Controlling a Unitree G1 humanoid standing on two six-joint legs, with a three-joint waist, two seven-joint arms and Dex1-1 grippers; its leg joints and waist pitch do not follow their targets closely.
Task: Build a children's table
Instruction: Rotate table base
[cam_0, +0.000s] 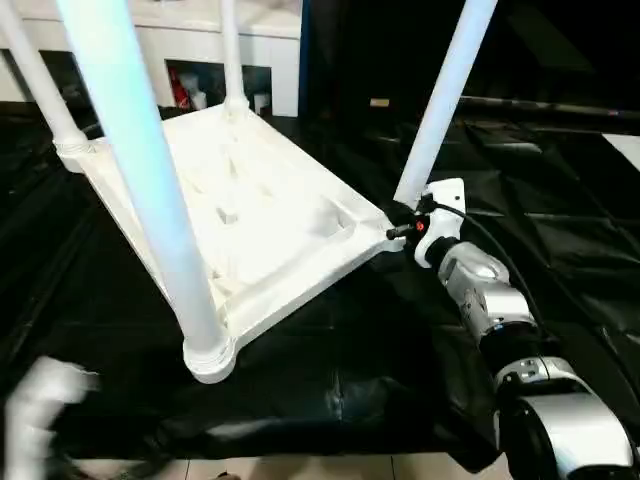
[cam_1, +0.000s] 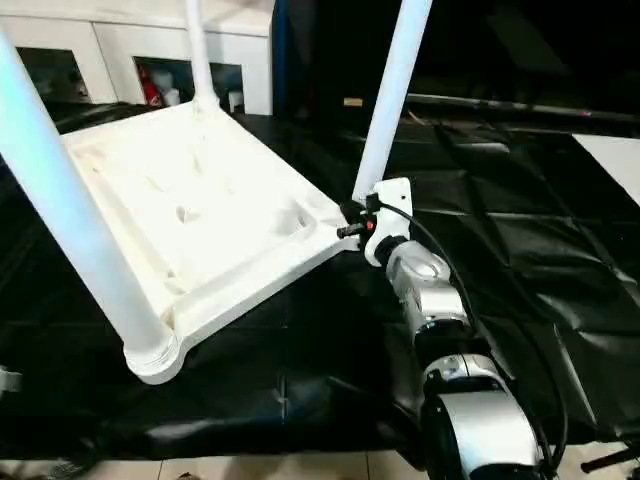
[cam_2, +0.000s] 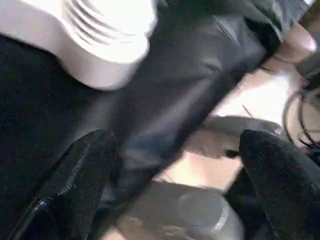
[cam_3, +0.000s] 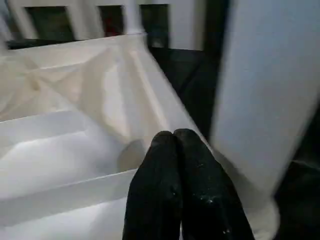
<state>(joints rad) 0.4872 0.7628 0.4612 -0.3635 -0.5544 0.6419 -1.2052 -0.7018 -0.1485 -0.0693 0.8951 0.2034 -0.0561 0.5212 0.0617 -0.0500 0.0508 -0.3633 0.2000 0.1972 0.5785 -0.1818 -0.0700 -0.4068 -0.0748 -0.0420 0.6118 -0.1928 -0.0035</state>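
Children's table upside down, right pincer closed at its near-right corner

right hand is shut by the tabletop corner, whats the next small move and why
Probably back the right hand a little away from the tabletop. Its fingers are pressed together with nothing between them, beside the base of the near right leg. All four legs stand upright in their corner sockets, so nothing here seems left to grip.

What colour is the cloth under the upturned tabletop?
Black; the cloth under the tabletop shows best in the right eye view.
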